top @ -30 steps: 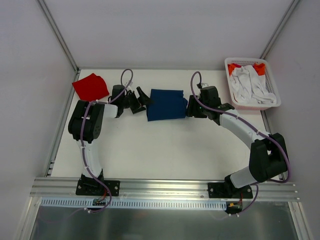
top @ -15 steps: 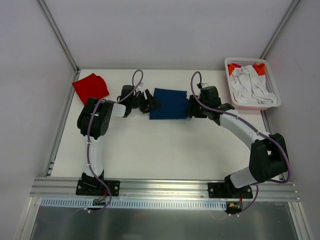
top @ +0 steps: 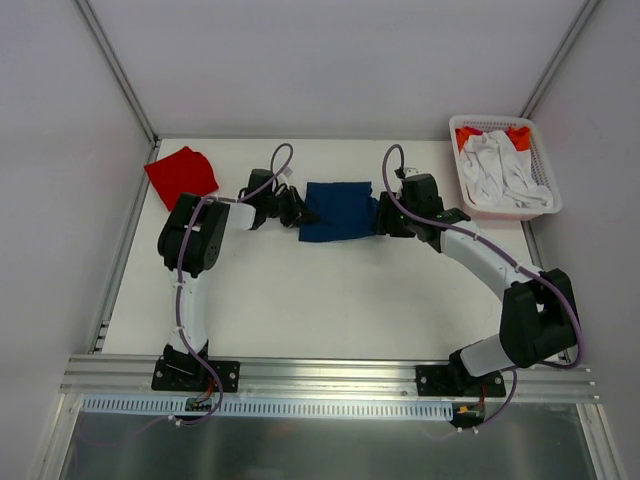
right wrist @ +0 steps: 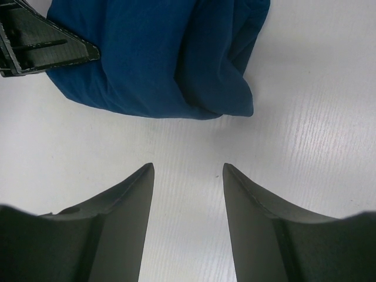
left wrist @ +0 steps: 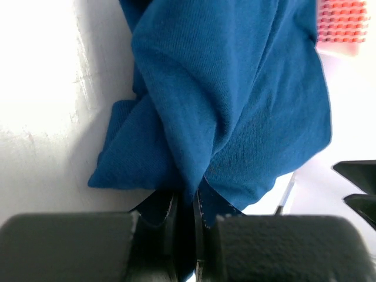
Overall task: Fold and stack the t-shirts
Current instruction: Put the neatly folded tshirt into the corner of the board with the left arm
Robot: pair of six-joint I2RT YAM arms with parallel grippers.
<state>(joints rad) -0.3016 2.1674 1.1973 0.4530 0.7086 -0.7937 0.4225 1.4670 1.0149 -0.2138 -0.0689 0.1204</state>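
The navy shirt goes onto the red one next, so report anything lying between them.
Nothing loose lies on the table between the navy shirt and the red shirt. Only the left arm spans that gap, its left pincer shut on the navy shirt.

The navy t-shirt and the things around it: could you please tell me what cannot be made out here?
1. Print on the navy t-shirt: no view shows it; the cloth's own folds hide it.
2. Fingertips of the left gripper, left wrist view: buried in the cloth it pinches.
3. Folds of the red t-shirt, top view: too small to judge.
4. Contents of the basket, top view: white cloth covers most of the orange cloth.
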